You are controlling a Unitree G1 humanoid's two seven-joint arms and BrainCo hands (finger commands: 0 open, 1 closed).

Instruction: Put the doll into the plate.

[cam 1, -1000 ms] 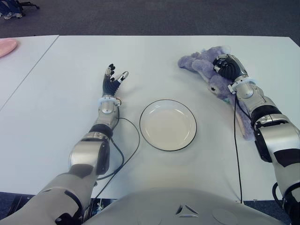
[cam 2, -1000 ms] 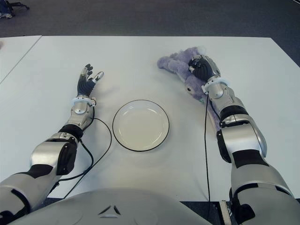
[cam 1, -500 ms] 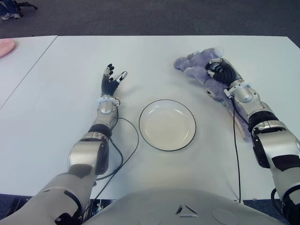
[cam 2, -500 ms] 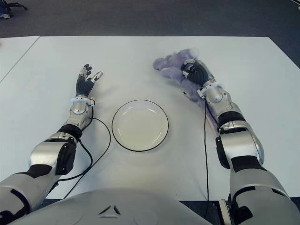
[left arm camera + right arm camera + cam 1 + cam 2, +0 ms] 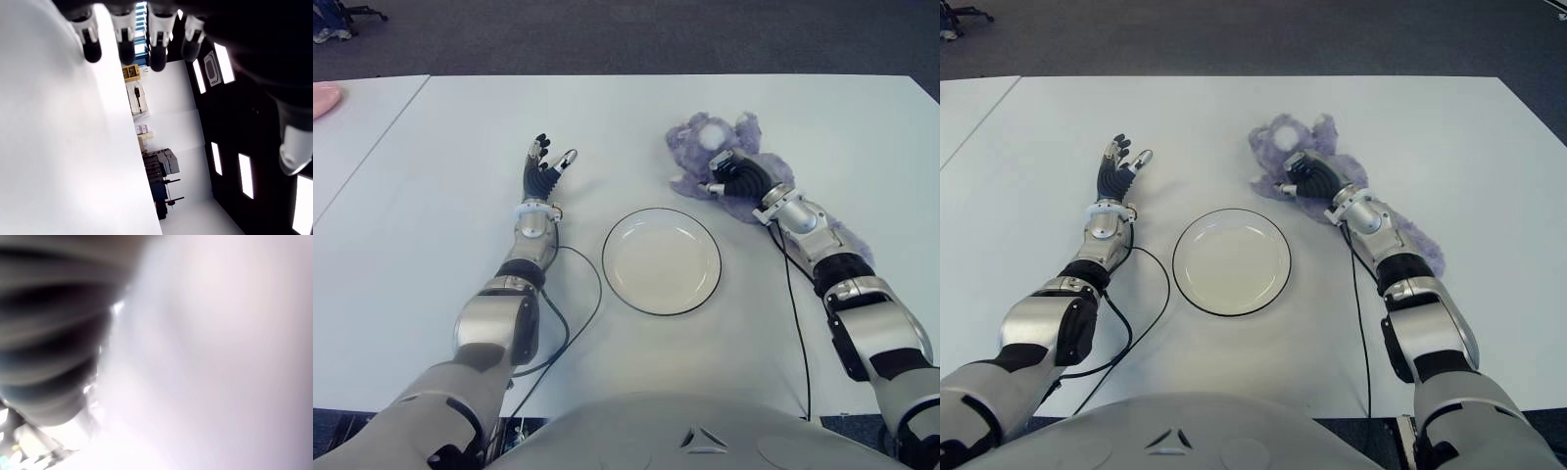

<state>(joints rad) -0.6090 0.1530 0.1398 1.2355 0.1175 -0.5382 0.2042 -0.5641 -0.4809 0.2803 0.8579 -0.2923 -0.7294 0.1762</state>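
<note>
A fluffy purple doll [image 5: 703, 144] lies on the white table, just beyond and to the right of the empty white plate [image 5: 661, 260] with a dark rim. My right hand [image 5: 736, 177] has its dark fingers curled into the doll's plush, holding it; the doll's body trails under the right forearm. The right wrist view shows only blurred pale plush against dark fingers. My left hand [image 5: 546, 168] shows left of the plate with its fingers [image 5: 122, 46] spread and nothing in them.
The white table [image 5: 450, 127] has bare room around the plate. A black cable [image 5: 573, 313] loops beside the left forearm near the plate's left rim. A second table with a pink object [image 5: 327, 98] stands at the far left.
My right hand has dragged the doll leftward and toward me a little, from where it already lay beyond and to the right of the plate. The left hand has not moved.
</note>
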